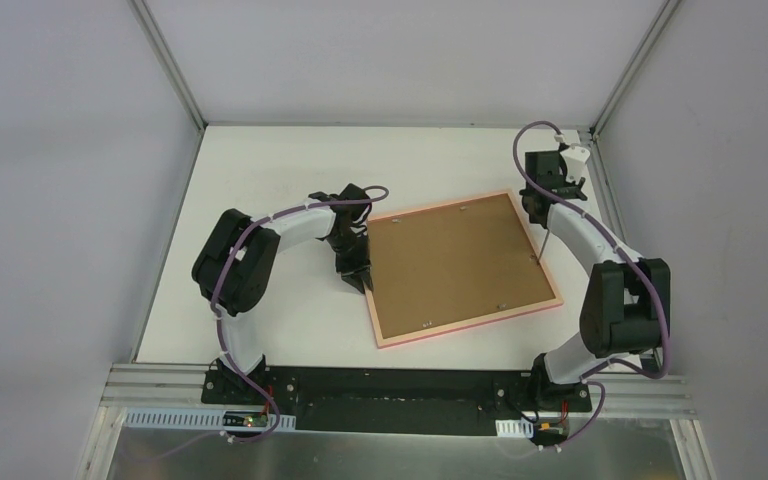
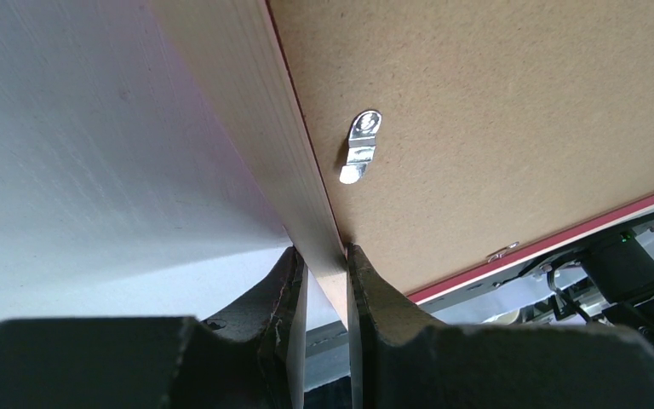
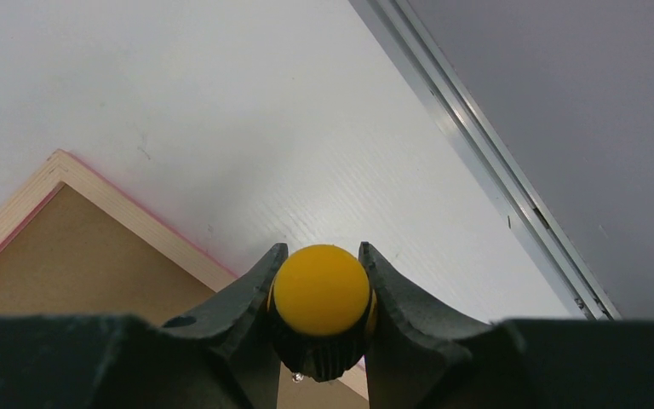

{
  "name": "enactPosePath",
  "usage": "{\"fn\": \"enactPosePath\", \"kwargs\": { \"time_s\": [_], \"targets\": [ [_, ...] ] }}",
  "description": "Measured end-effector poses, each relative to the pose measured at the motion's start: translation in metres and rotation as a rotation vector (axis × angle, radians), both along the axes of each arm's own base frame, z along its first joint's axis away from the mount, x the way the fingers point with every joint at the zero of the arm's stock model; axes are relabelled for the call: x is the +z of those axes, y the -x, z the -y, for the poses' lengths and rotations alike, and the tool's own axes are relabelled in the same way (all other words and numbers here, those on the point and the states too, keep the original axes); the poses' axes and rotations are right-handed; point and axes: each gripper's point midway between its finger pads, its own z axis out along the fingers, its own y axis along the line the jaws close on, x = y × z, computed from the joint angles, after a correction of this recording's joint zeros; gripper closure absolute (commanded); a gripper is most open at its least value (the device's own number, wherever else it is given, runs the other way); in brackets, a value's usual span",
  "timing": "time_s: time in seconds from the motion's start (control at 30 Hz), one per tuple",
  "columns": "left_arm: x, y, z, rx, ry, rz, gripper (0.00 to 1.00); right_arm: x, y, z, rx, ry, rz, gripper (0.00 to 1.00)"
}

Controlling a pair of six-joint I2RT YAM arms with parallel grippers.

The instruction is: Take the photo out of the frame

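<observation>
Frame (image 1: pixel 470 323): face down mid-worktop (image 1: pixel 260 180), backing board (image 1: pixel 455 262) up, photo hidden beneath.
Left gripper (image 2: pixel 325 256): jaws narrow, clamping the frame's left edge.
Right gripper (image 3: pixel 320 251): jaws holding screwdriver (image 3: pixel 319 294), tip near the right edge.
Step, apparently: releasing clips (image 2: pixel 362 146).
Next: turn tabs clear.

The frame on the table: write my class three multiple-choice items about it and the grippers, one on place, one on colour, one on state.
1. Where on the frame is the left gripper? A its middle; B its left edge; C its far right corner.
2. The screwdriver handle in the right gripper is: A yellow-orange; B blue; C green.
3. The frame lies: A glass up; B on edge; C backing board up.
Answers: 1 B, it clamps that edge; 2 A, the right wrist view shows it; 3 C, brown board and metal clips face up.
</observation>
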Motion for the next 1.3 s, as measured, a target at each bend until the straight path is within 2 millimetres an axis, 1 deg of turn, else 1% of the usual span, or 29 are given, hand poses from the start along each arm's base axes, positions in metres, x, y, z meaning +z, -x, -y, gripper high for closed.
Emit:
{"fn": "enactPosePath", "kwargs": {
  "time_s": [0.2, 0.4, 0.6, 0.7, 0.83, 0.97, 1.03, 1.1, 1.2, 1.23, 1.3],
  "targets": [
    [0.0, 0.0, 0.001, -0.004, 0.005, -0.003, 1.0, 0.001, -0.003, 0.007, -0.014, 0.018, 0.004, 1.0],
    [0.0, 0.0, 0.001, -0.008, 0.004, -0.003, 1.0, -0.001, -0.021, 0.004, -0.008, 0.015, 0.011, 1.0],
    [0.001, 0.0, 0.001, -0.008, 0.003, -0.005, 1.0, 0.0, -0.031, 0.002, -0.003, 0.012, 0.024, 1.0],
    [0.0, 0.0, 0.001, -0.008, 0.002, -0.006, 1.0, 0.001, -0.036, -0.002, 0.01, -0.006, 0.032, 1.0],
    [0.0, 0.0, 0.001, -0.008, 0.001, -0.008, 1.0, 0.003, -0.042, -0.014, 0.019, -0.068, 0.058, 1.0],
    [0.0, 0.0, 0.001, -0.008, -0.002, -0.013, 1.0, 0.004, -0.041, -0.024, 0.012, -0.135, 0.062, 1.0],
    [0.0, 0.0, 0.001, -0.008, -0.004, -0.016, 1.0, 0.011, -0.041, -0.03, 0.01, -0.17, 0.058, 1.0],
    [0.0, -0.001, 0.001, -0.009, -0.006, -0.019, 1.0, 0.027, -0.042, -0.036, 0.013, -0.212, 0.065, 1.0],
    [0.0, -0.002, 0.003, -0.012, -0.006, -0.03, 1.0, 0.061, -0.045, -0.05, 0.038, -0.295, 0.113, 1.0],
    [0.0, -0.003, 0.004, -0.015, -0.003, -0.032, 1.0, 0.071, -0.043, -0.055, 0.054, -0.33, 0.125, 1.0],
    [0.001, -0.006, 0.008, -0.02, 0.007, -0.035, 1.0, 0.085, -0.031, -0.068, 0.092, -0.402, 0.123, 1.0]
  ]
}}
